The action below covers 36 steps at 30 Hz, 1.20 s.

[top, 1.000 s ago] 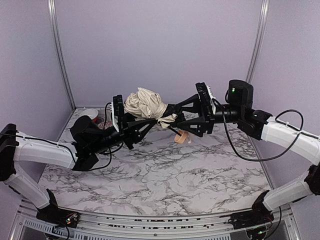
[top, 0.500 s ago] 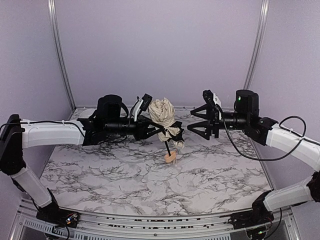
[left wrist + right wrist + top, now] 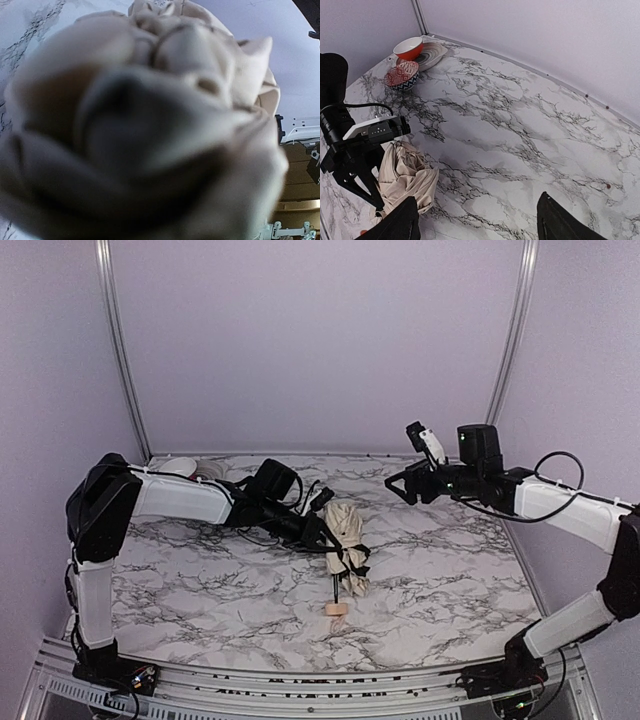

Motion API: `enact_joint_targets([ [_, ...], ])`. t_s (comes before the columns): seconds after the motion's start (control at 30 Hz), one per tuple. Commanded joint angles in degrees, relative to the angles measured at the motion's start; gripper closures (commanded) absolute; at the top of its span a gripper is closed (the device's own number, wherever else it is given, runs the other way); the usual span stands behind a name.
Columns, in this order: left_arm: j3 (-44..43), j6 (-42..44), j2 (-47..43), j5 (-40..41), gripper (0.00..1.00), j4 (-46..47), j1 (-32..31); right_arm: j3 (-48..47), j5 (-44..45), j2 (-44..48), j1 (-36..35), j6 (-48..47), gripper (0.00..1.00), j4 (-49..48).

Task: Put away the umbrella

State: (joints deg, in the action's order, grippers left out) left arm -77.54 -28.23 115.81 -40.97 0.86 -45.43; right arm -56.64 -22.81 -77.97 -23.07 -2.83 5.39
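The left gripper (image 3: 322, 530) meets the left side of the umbrella (image 3: 347, 535) around its middle, but fabric hides whether its jaws are clenched. The umbrella lies mid-counter, its knob (image 3: 336, 611) pointing at the near edge. The right gripper (image 3: 397, 486) hovers with jaws spread above the marbled counter (image 3: 450, 570), ringed by lilac walls (image 3: 320, 340).

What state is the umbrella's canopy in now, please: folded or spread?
Folded: the umbrella is gathered into a narrow, bunched cream bundle, not fanned out, with its knob handle poking out at the near end.
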Motion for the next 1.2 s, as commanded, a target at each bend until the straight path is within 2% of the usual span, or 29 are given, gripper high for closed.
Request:
enact_joint_targets([
  [0.0,-3.2,-1.4,4.1,-1.9,0.68,-0.6,1.1,-3.6,4.2,-2.1,0.1,2.5,0.22,2.1],
  [0.13,-4.6,1.2,6.2,1.6,0.52,-2.8,2.3,-3.9,5.7,-3.8,0.1,3.0,0.21,2.9],
  [0.3,-5.4,5.6,6.4,7.8,0.37,-8.1,3.3,-3.5,7.3,-4.4,0.1,2.9,0.21,2.8],
  [0.53,-2.3,10.4,-1.5,15.5,0.31,-8.6,3.3,-3.1,9.1,-4.3,0.9,3.1,0.20,2.0],
  [0.73,1.4,14.9,-11.5,22.8,0.28,-9.0,5.6,0.7,7.0,-1.8,7.2,6.7,0.19,-2.2],
  [0.8,4.3,15.8,-15.3,27.5,0.23,-9.1,8.5,3.5,7.0,-0.4,11.3,8.3,0.17,-4.3],
  [0.87,8.1,16.5,-20.4,33.9,0.07,-8.9,11.2,6.9,7.1,1.7,15.7,10.7,0.13,-7.2],
  [0.9,10.2,16.5,-22.8,37.8,0.02,-8.5,12.8,9.1,7.2,2.9,18.1,12.1,0.09,-9.3],
  [1.03,20.6,15.1,-32.9,48.9,0.01,-2.6,21.2,16.5,11.3,6.7,26.3,16.8,0.07,-15.8],
  [1.17,31.4,13.7,-41.3,59.0,0.01,4.8,28.4,21.2,20.5,8.5,28.0,17.8,0.06,-19.0],
])
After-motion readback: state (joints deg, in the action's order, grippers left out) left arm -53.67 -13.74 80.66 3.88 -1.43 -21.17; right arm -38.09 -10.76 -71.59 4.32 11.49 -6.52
